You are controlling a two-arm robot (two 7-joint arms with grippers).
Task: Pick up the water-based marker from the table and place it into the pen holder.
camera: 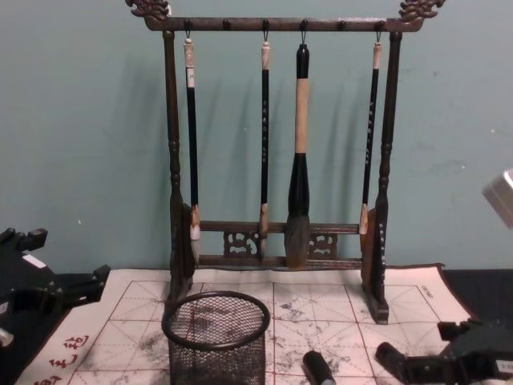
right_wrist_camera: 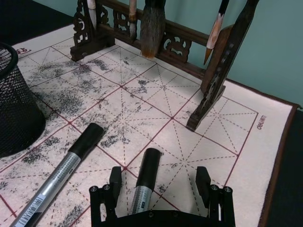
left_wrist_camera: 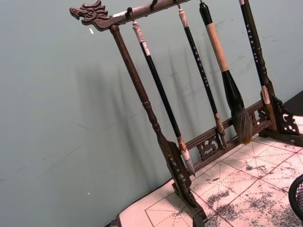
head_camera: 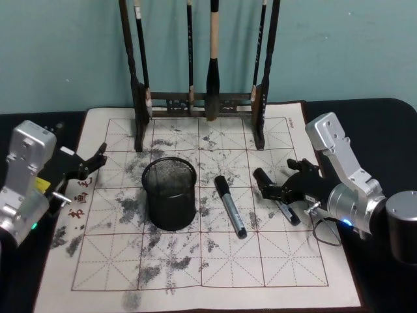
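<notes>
Your right gripper (right_wrist_camera: 158, 176), jaws spread, straddles one marker (right_wrist_camera: 147, 166); outside those jaws lie a second marker (head_camera: 230, 206), the empty pen holder (head_camera: 171, 207) and your left gripper (head_camera: 93, 163), also spread.

Tall dark wooden brush rack (head_camera: 138, 111) with four hanging calligraphy brushes (head_camera: 213, 72), standing at the back of an ink-smudged, red-gridded cream practice mat (head_camera: 260, 261) on a black table (head_camera: 391, 114).

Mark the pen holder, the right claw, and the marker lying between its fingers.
Pen holder (head_camera: 171, 215): head view, on its mesh wall.
Right claw (right_wrist_camera: 158, 173): right wrist view, midway between its open fingertips.
Marker (right_wrist_camera: 147, 166): right wrist view, on its black cap.
</notes>
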